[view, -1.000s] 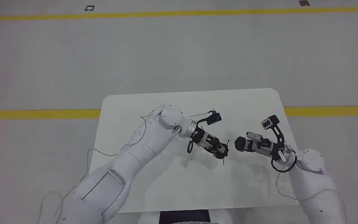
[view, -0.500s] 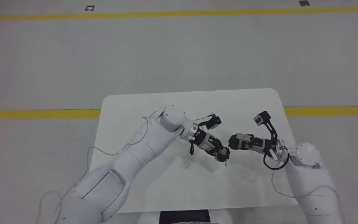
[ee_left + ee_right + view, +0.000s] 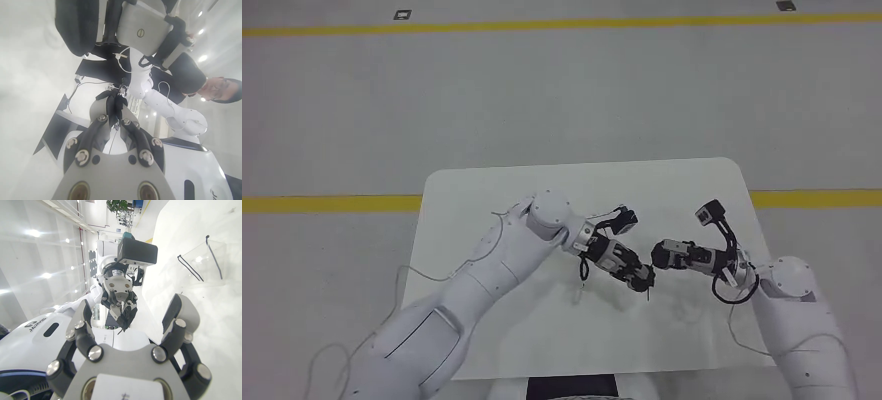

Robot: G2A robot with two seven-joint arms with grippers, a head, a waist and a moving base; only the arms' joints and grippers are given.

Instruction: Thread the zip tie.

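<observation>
Left end effector [image 3: 641, 279] clamps the zip tie [image 3: 120, 331], free end facing right end effector [image 3: 661, 256], spread apart, just beside

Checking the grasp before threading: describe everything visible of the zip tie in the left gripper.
The zip tie is a thin black plastic-looking strip, pinched between the shut fingers of the left gripper above the table. A short end pokes past the fingertips; a longer stretch runs back between the finger links. Its head cannot be made out. The open right gripper faces it, not touching.
</observation>
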